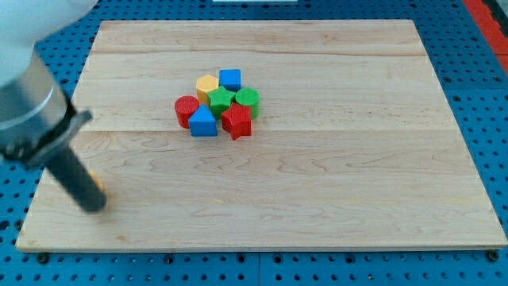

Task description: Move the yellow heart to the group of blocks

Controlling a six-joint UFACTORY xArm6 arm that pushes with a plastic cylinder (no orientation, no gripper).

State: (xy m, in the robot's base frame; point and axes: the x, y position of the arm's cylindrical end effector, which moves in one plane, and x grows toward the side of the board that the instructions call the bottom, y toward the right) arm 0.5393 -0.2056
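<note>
My tip (pixel 96 206) rests near the board's lower left corner. A small yellow-orange sliver (pixel 96 183) shows just right of the rod; it may be the yellow heart, mostly hidden behind the rod. The group of blocks sits up and to the right, near the board's upper middle: a yellow hexagon-like block (pixel 207 84), a blue cube (pixel 230 78), a green star (pixel 221 100), a green cylinder (pixel 248 98), a red cylinder (pixel 186 110), a blue triangle (pixel 202 122) and a red star (pixel 236 121). They touch one another.
The wooden board (pixel 333 183) lies on a blue pegboard (pixel 476 48). The arm's white and grey body (pixel 28 87) covers part of the board's left edge. The board's left edge is close to the tip.
</note>
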